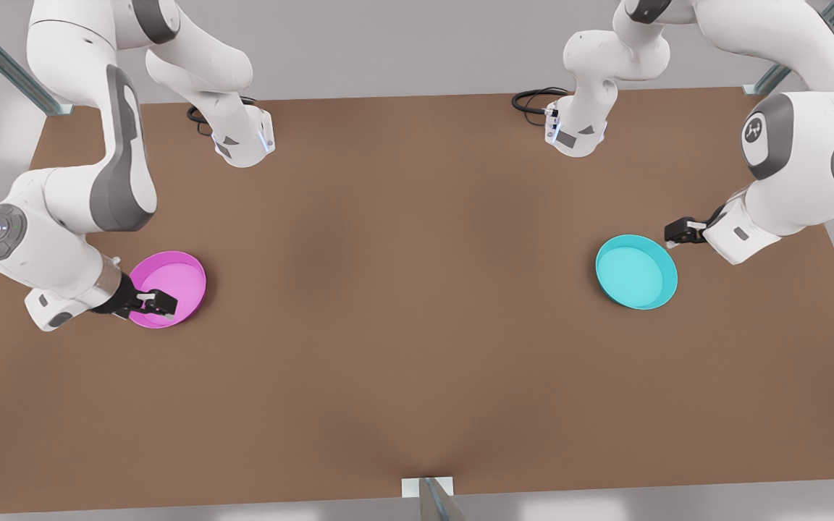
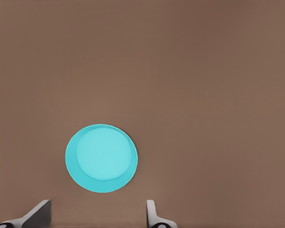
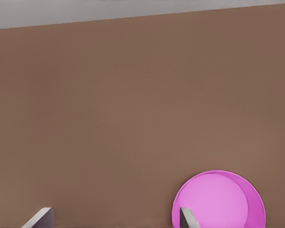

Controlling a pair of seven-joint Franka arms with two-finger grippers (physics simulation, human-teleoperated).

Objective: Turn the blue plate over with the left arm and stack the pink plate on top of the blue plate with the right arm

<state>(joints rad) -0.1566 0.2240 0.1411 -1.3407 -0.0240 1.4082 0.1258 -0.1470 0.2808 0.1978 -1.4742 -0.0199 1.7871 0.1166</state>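
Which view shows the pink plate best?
The front view: the whole pink plate lies there on the table, with the open right hand over its rim. The right wrist view crops it.

Matt plates on a matt brown board

The blue plate (image 1: 636,271) and pink plate (image 1: 169,288) look like smooth matt plastic; the table (image 1: 417,362) is a flat, dull brown surface; both arm shells (image 1: 62,217) show glossy white plastic.

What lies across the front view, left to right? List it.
Right hand over the pink plate → bare table → blue plate → left hand at its rim.
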